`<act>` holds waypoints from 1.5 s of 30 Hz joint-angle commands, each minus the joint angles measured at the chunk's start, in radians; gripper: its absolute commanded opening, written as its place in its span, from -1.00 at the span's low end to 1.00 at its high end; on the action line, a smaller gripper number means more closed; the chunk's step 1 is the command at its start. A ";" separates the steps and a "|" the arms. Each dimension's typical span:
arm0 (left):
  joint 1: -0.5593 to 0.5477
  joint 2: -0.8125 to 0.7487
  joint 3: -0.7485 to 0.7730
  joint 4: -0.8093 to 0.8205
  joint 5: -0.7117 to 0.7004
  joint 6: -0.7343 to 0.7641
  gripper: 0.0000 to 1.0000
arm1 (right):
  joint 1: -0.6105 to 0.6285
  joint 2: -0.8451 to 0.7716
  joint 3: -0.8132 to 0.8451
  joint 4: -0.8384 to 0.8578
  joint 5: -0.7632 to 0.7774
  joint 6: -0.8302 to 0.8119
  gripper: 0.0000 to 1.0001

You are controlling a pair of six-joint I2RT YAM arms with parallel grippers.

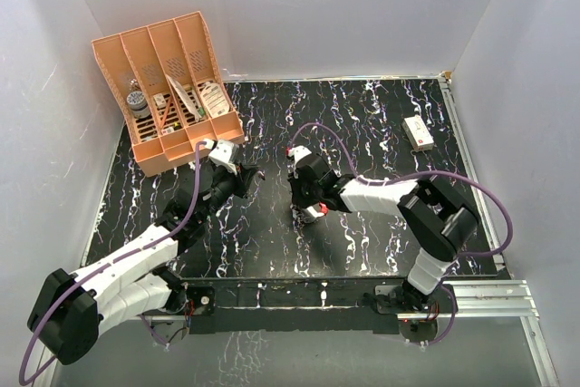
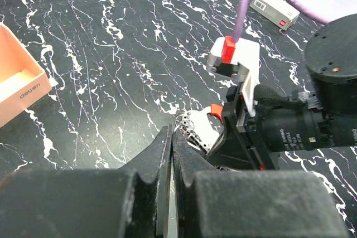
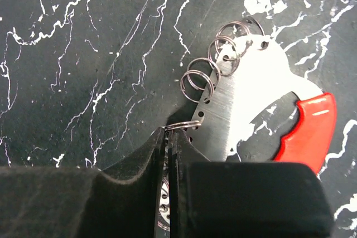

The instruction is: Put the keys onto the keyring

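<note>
Black, white-veined tabletop (image 1: pixel 362 115) lies under you, with white walls around it. Your right gripper (image 3: pixel 169 131) has its jaws at a slit. It looks clamped on the edge of the keyring (image 3: pixel 251 98), a flat metal plate with a red crescent (image 3: pixel 309 129) on one side. Small split rings (image 3: pixel 201 79) are threaded through holes along the other side, and one sits right at the fingertips. That puts the keyring near the table's middle, in front of the right arm. Your left gripper (image 2: pixel 171 137) is pressed closed too, its tips well above and to the left of those rings. A pale sliver shows between its fingers, but you cannot tell whether that is one of the keys.

My read is that you're lining up key to ring. Hold the plate steady with the right and present one ring toward the left tips. Bring the left in slowly along that ring's plane, so it threads rather than knocks the ring flat.

Far left, the orange divided organiser (image 1: pixel 109 52) holds a dark ribbed cylinder (image 1: pixel 138 102) in its left slot. Slim stick-like items sit in the middle slots, and a white tag (image 1: pixel 214 97) in the right one. A small white box (image 1: pixel 418 133) lies well apart, far right.
</note>
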 commanded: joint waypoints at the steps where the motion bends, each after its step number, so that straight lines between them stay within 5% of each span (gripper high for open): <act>1: -0.003 -0.003 -0.008 0.022 0.003 -0.002 -1.00 | 0.002 -0.089 -0.012 0.021 0.049 -0.033 -0.88; 13: -0.003 0.003 -0.009 0.028 0.008 -0.005 -1.00 | 0.001 -0.205 -0.015 -0.026 0.125 -0.133 -0.92; 16: -0.002 0.007 -0.007 0.031 0.011 -0.007 -1.00 | 0.002 -0.201 -0.002 -0.052 0.097 -0.094 -0.41; 19: -0.002 0.007 -0.006 0.029 0.010 -0.005 -1.00 | 0.002 -0.179 0.027 -0.105 0.058 -0.005 -0.23; 29: -0.003 0.014 -0.004 0.035 0.012 -0.001 -1.00 | 0.026 -0.146 0.102 -0.225 0.106 0.306 -0.27; 33: -0.002 0.012 -0.007 0.039 0.015 -0.001 -1.00 | 0.031 -0.099 0.148 -0.271 0.108 0.348 -0.13; 45: -0.003 -0.014 -0.023 0.036 0.010 -0.003 -1.00 | 0.033 -0.047 0.150 -0.283 0.082 0.390 -0.12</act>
